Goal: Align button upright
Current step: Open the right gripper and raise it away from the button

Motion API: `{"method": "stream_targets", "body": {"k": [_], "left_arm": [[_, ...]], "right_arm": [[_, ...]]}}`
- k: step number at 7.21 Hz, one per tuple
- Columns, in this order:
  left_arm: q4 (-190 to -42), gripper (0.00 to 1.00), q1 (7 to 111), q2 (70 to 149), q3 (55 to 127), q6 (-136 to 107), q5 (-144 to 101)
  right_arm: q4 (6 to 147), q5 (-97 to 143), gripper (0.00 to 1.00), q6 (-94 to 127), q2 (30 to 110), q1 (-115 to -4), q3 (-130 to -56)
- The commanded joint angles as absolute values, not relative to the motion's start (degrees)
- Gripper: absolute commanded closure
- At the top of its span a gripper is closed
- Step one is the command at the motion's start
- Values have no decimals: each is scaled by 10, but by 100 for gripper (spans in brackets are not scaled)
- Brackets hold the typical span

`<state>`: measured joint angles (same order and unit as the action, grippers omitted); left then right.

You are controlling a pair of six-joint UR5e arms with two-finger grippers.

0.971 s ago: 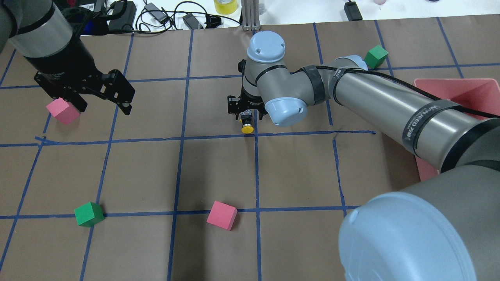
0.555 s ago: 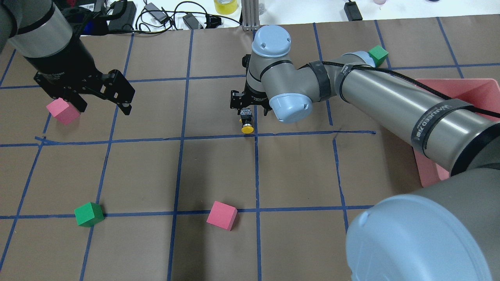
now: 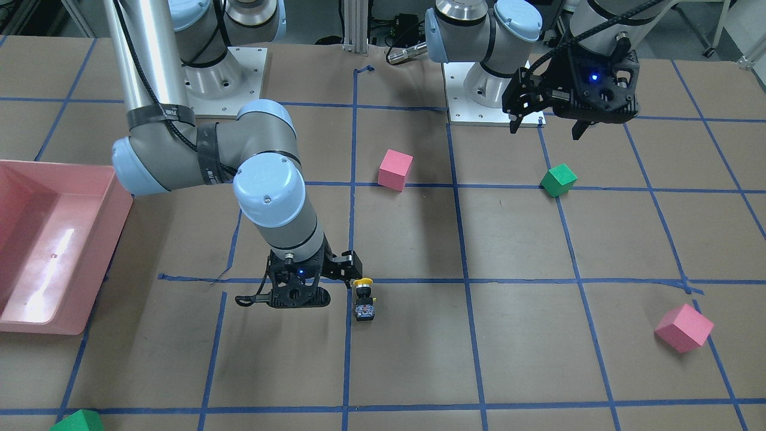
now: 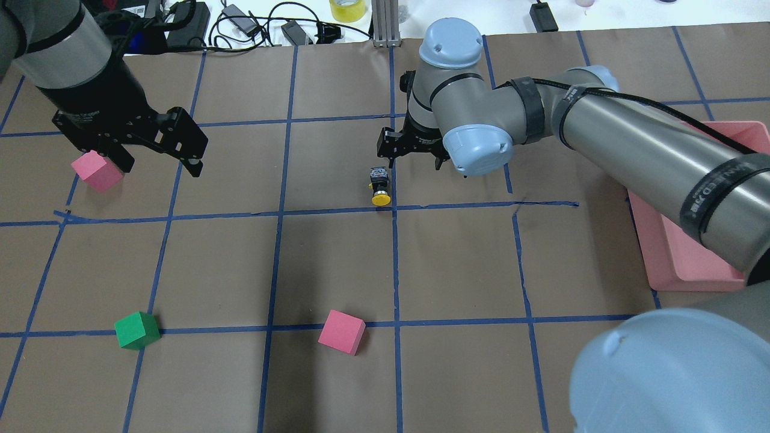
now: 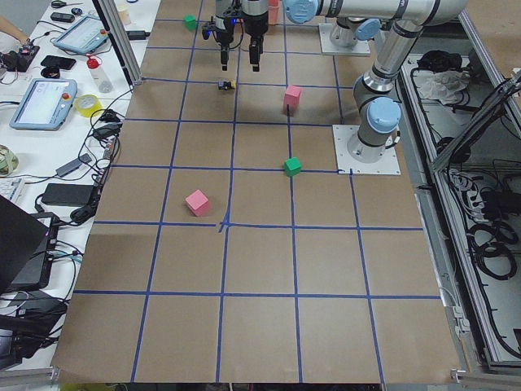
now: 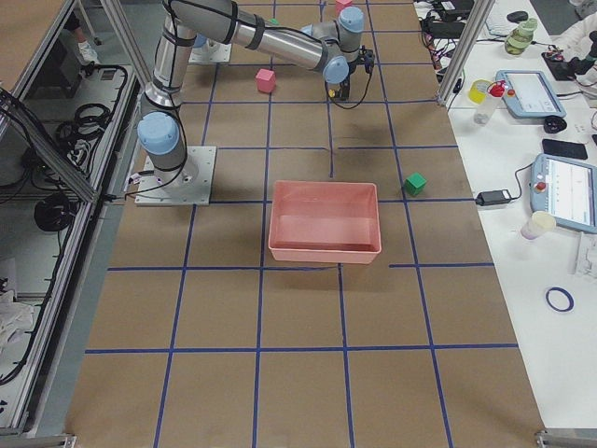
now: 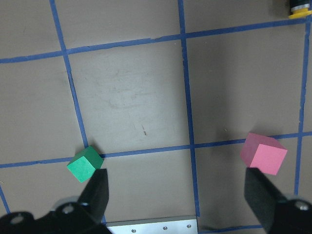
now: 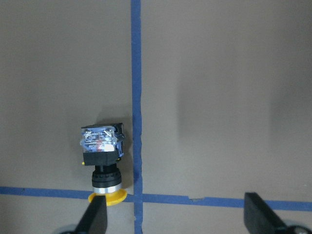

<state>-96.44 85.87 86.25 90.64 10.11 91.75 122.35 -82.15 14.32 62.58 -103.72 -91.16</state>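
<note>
The button [image 4: 379, 186] lies on its side on the brown table, next to a blue tape line. Its yellow cap points toward the robot and its black base away. It also shows in the front view [image 3: 363, 299] and the right wrist view [image 8: 103, 165]. My right gripper [image 4: 415, 159] is open and empty. It hovers just beyond and to the right of the button, not touching it; in the right wrist view [image 8: 178, 222] the button lies by one fingertip [image 8: 95, 219]. My left gripper [image 4: 161, 165] is open and empty at the far left, beside a pink cube [image 4: 96, 171].
A pink bin [image 4: 692, 264] stands at the right edge under my right arm. A green cube [image 4: 137, 330] and a second pink cube [image 4: 341, 332] sit on the near side of the table. Another green cube [image 3: 78, 422] sits beyond the bin. Cables lie along the far edge.
My right gripper has drawn back from around the button's base, moving right and away. The button stays lying in the same spot. The left arm has not moved.
</note>
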Motion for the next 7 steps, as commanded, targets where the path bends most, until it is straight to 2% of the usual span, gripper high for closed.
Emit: {"method": "stream_targets", "body": {"k": [1, 5, 6, 7], "left_arm": [[-947, 0, 857, 874, 911, 101, 912], [-938, 0, 865, 915, 921, 90, 912], [-934, 0, 886, 921, 950, 70, 908], [-852, 0, 914, 930, 987, 17, 885]], "right_arm": [[1195, -821, 1, 109, 642, -1017, -912], [1045, -823, 0, 9, 738, -913, -911], [987, -837, 0, 4, 776, -901, -911], [934, -843, 0, -26, 821, -899, -903]]}}
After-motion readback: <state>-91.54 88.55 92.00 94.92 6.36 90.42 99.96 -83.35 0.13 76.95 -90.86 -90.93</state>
